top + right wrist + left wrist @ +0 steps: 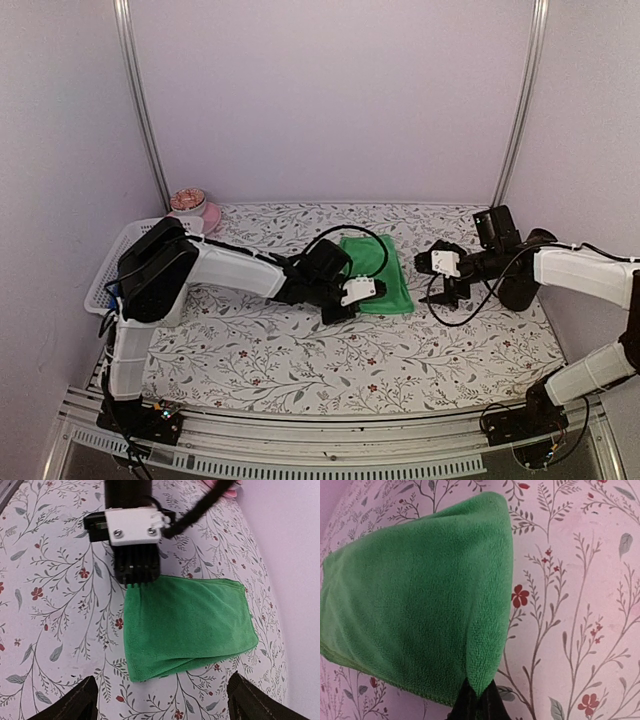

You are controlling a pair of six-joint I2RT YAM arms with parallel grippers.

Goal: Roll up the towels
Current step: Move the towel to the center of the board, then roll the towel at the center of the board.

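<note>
The green towel (378,273) lies folded on the flowered table, right of centre. My left gripper (352,300) is shut on its near left corner; in the left wrist view the towel (415,610) has its edge pinched between the black fingertips (492,705). My right gripper (447,292) is open and empty, hovering just right of the towel. In the right wrist view the towel (187,625) lies ahead between the spread fingers (70,705), with the left gripper (137,575) on its far corner. The yellow-lime towel is out of view.
A white mesh basket (110,275) stands at the left edge, partly behind the left arm. A pink bowl (192,210) sits at the back left. Walls close the back and sides.
</note>
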